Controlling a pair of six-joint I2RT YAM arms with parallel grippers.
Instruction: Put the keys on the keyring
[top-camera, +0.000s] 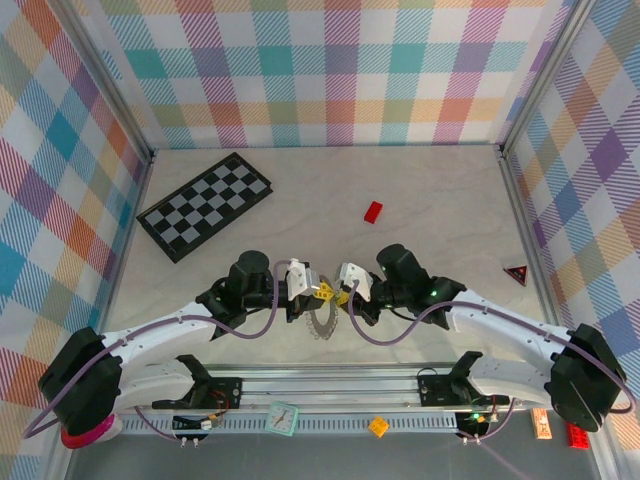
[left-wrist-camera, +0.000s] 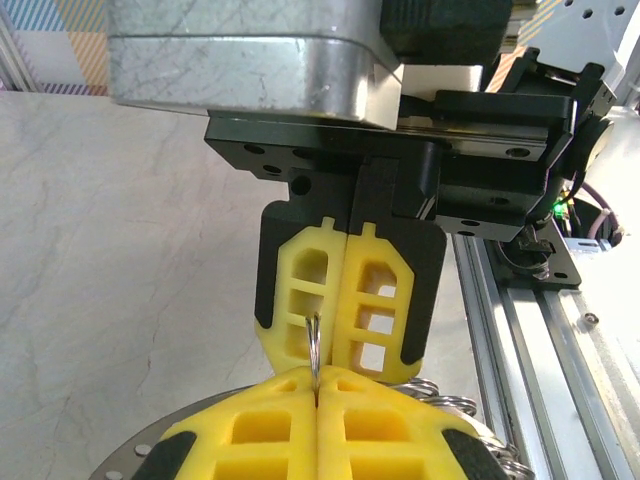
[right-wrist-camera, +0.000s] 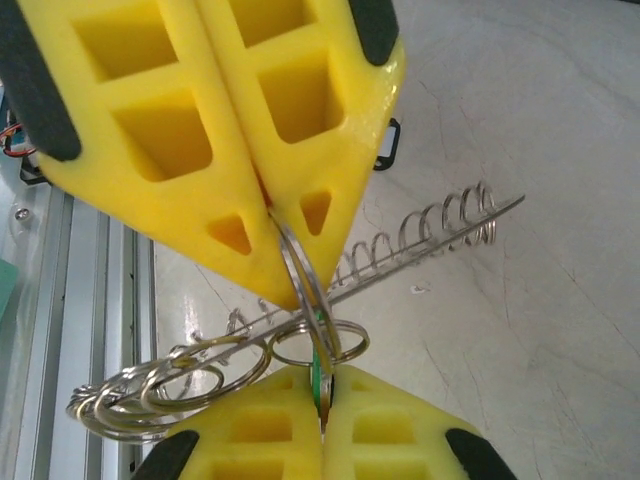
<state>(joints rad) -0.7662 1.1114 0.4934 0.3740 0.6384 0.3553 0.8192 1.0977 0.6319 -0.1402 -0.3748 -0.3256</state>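
The two grippers meet tip to tip near the front of the table (top-camera: 420, 190). The left gripper (top-camera: 323, 291) is pinched tight on one wire ring of the keyring (top-camera: 322, 325), whose bristly loop spreads just beneath the fingertips. The right gripper (top-camera: 343, 296) is closed on a green sliver, apparently the green key (right-wrist-camera: 318, 378), which touches that ring.

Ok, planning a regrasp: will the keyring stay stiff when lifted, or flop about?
The keyring probably shifts about: its small wire loops sit bunched at one end and spread at the other, so they likely dangle from the holes in the flat metal ring. The flat metal ring itself should stay stiff. The left gripper pinches one loop, so the rest would probably swing.
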